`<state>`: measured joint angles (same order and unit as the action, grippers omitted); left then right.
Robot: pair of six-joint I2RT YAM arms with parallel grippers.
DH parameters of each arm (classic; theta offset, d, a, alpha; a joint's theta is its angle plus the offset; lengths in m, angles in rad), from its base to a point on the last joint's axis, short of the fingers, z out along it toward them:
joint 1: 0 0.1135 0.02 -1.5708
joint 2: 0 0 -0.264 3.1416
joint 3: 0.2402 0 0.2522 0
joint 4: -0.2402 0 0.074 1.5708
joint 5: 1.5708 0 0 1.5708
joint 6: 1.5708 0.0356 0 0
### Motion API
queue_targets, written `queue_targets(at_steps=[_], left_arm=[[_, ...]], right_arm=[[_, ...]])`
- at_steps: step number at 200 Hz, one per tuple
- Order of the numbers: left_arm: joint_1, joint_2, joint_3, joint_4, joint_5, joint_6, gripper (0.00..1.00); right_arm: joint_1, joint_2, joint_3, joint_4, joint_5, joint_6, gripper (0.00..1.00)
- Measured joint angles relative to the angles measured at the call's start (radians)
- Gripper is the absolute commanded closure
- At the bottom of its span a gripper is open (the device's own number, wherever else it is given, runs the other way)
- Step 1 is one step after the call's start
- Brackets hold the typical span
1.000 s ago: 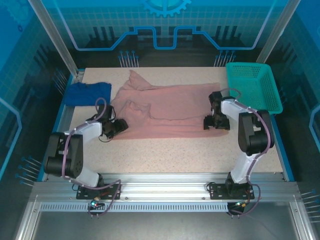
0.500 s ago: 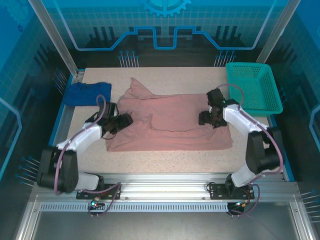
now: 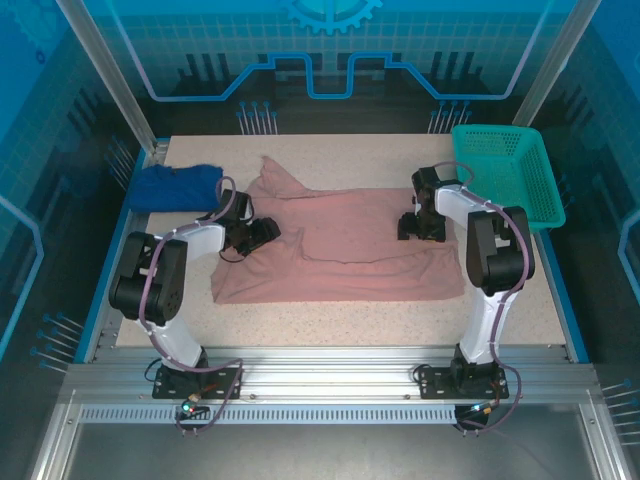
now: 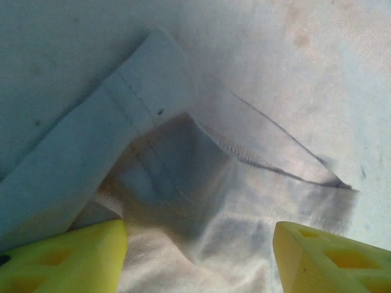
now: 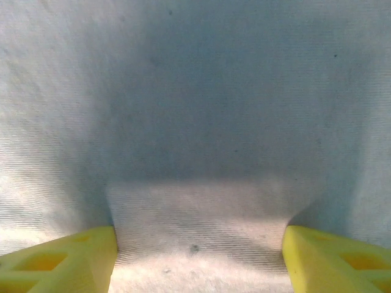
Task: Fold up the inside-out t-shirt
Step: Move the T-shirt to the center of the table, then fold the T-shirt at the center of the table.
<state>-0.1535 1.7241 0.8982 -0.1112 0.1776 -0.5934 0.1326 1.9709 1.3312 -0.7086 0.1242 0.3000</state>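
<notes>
The dusty-pink soft cotton t-shirt (image 3: 350, 245) lies spread in the middle of the speckled beige table (image 3: 330, 320), the long side going from left to right. One pointed part of it (image 3: 275, 175) reaches toward the far edge.

A crumpled dark blue cloth (image 3: 178, 186) lies at the far left corner, just beside the shirt's left end and close to the left arm's cable. A teal plastic mesh basket (image 3: 500, 131) stands at the far right corner, near the right arm's wrist but apart from the shirt. The right arm passes over the shirt's right edge and hides a piece of it. The left forearm covers some of the left edge in the same way.

The left gripper (image 3: 262, 233) is low over the left part of the shirt. In the left wrist view its yellow fingertips (image 4: 67, 256) stand wide apart, and the folded hem with a double line of stitches (image 4: 131, 104) lies before them, not pinched.

The right gripper (image 3: 415, 228) is down on the right part of the shirt. In its own view the jaws are also wide, with a flat band of cloth (image 5: 201, 226) between the yellow tips (image 5: 61, 262). I cannot tell if they press it.

On the blue back wall there is a drawing of a gear wheel (image 3: 330, 10).
</notes>
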Motion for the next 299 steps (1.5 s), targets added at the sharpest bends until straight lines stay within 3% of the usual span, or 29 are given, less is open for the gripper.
queue_targets(at_steps=[51,112,162,201,256,299], left_arm=[[0.0,-0.072,-0.027,-0.064,-0.037,0.014,0.32],[0.016,0.132,0.409,-0.094,-0.097,0.071,0.39],[0.019,0.367,0.681,-0.209,-0.12,0.134,0.49],[0.018,0.478,0.802,-0.297,-0.126,0.159,0.51],[0.026,0.517,0.886,-0.363,-0.141,0.186,0.5],[0.061,0.624,1.111,-0.402,-0.156,0.208,0.5]], right_arm=[[0.009,-0.05,-0.062,-0.009,0.007,-0.023,0.26],[0.11,-0.05,0.068,0.018,0.032,-0.057,0.24],[0.114,-0.05,0.067,0.03,0.032,-0.059,0.24],[0.114,-0.05,0.054,0.03,0.033,-0.066,0.23],[0.114,-0.05,0.053,0.033,0.033,-0.073,0.23],[0.114,-0.05,0.049,0.037,0.033,-0.073,0.23]])
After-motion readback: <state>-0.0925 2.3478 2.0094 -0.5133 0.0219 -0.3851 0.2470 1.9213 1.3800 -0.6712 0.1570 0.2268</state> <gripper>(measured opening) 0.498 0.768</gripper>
